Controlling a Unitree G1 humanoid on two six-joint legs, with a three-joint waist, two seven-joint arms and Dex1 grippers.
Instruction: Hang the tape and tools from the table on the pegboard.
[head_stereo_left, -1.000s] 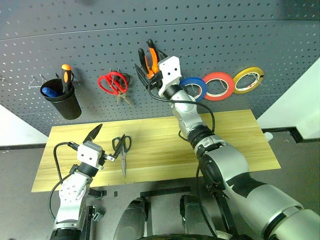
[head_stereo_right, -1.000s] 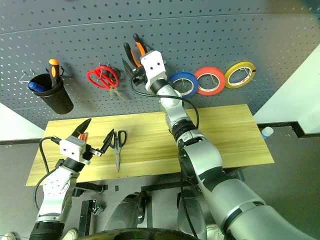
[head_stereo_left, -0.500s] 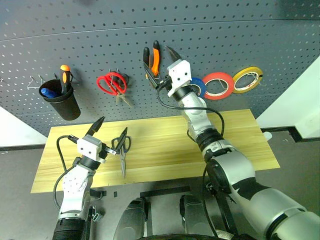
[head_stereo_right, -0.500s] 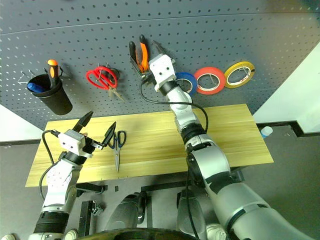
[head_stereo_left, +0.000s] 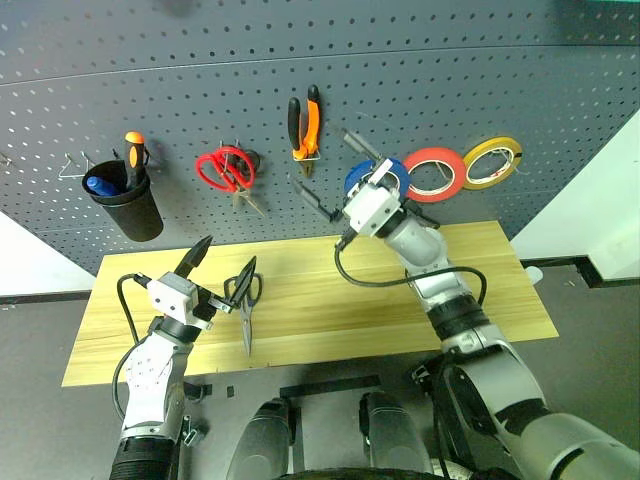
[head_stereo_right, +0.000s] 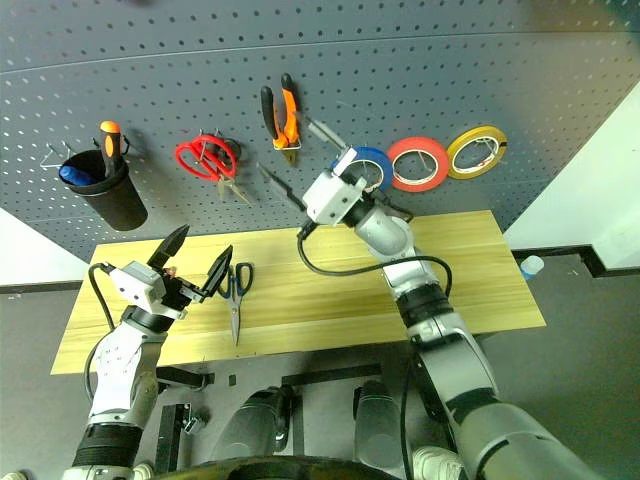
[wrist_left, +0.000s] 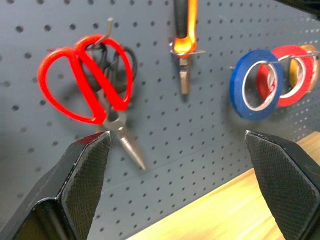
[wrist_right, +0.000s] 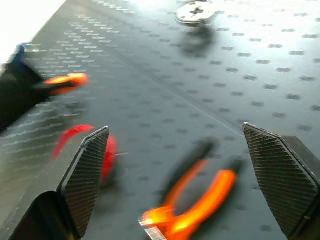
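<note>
The orange-and-black pliers (head_stereo_left: 305, 124) hang from a hook on the dark grey pegboard (head_stereo_left: 450, 80). To their right hangs the blue tape (head_stereo_left: 359, 181), partly behind my right gripper (head_stereo_left: 335, 172). That gripper is open and empty, off the board below and right of the pliers. Dark-handled scissors (head_stereo_left: 245, 303) lie on the wooden table (head_stereo_left: 480, 280) at its left. My left gripper (head_stereo_left: 222, 270) hovers open and empty beside their handles. In the left wrist view the pliers (wrist_left: 183, 46) and the blue tape (wrist_left: 252, 85) hang past the open fingers (wrist_left: 85, 175).
Red-handled scissors (head_stereo_left: 225, 167) hang left of the pliers. A black cup (head_stereo_left: 127, 203) with an orange-handled tool hangs at the far left. Red tape (head_stereo_left: 437, 172) and yellow tape (head_stereo_left: 495, 160) hang right of the blue roll. The table's front edge lies near me.
My right gripper has drawn back from the pegboard, leaving the pliers hanging on their hook. The left gripper has only rolled slightly in place.
</note>
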